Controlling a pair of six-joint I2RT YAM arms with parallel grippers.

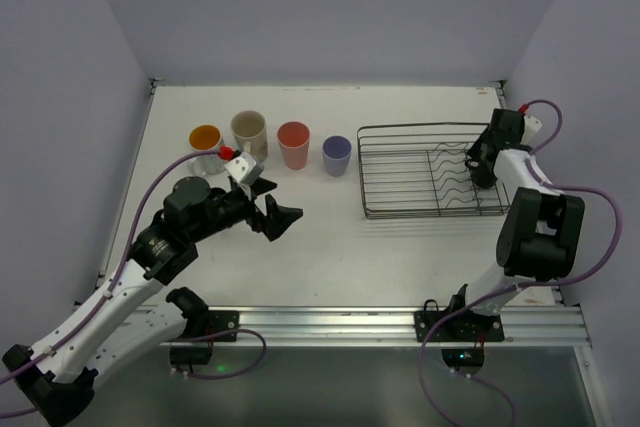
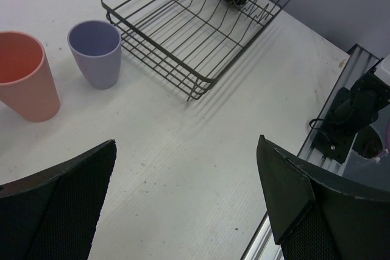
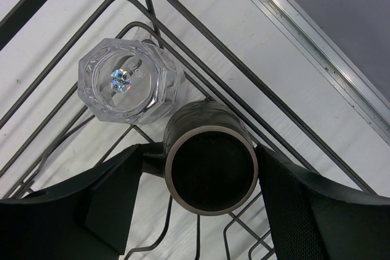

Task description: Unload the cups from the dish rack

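The dish rack (image 1: 420,128) sits on the white tabletop (image 1: 400,257) at the right of the overhead view. The right tool (image 1: 480,165) reaches down into its far right corner. From the right wrist camera, a small brown cup (image 3: 211,168) stands upright on the wires at frame centre, its dark mouth facing the lens. A clear glass (image 3: 130,80) stands just beside it to the upper left, so close that the two appear to touch. The right tool's black fingers (image 3: 311,211) flank the brown cup on both sides, close against its wall. Whether they are pressing on it or only straddling it, I cannot tell.

Four cups stand in a row on the tabletop left of the rack in the overhead view: an orange-inside cup (image 1: 205,137), a cream mug (image 1: 248,130), a salmon cup (image 1: 293,142) and a lavender cup (image 1: 337,154), all upright and apart from one another.

The left tool (image 1: 275,209) hovers over bare tabletop in front of that row, its jaws spread wide and released, gripping nothing. Its wrist view shows the salmon and lavender cups at upper left and the rack at top centre.
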